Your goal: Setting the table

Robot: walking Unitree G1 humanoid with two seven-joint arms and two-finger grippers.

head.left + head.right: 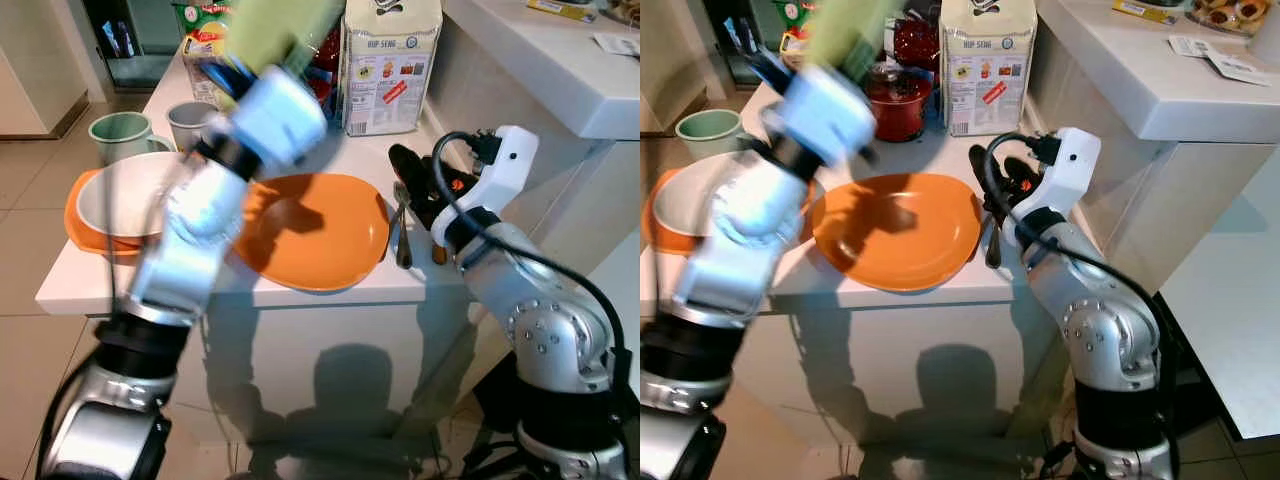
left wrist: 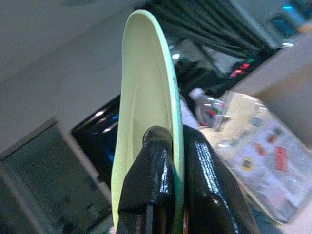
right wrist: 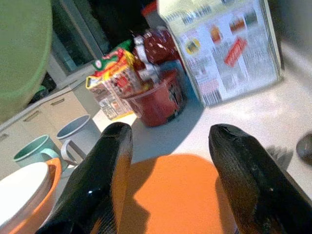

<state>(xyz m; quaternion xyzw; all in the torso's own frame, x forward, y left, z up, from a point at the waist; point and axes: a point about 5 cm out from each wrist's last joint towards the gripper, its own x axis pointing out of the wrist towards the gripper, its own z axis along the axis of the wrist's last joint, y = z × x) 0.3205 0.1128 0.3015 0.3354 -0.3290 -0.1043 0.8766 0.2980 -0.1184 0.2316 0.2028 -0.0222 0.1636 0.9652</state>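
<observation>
Overhead, the left gripper [image 2: 165, 161] pinches a pale green round plate [image 2: 146, 112] by its rim, raised above the white table [image 1: 330, 290]. Meanwhile the right gripper [image 3: 170, 146] hangs spread open and empty beside the large orange plate [image 1: 310, 230].

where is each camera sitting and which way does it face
Left eye: on the head, facing down at the table and orange plate; both arms show.
Right eye: same scene, slightly shifted.
Left wrist: looks along the left end effector, shut on the green plate.
Right wrist: looks along the open right end effector, over the orange plate toward the box.
Shared: the box and orange plate appear in the eye views and right wrist view.
</observation>
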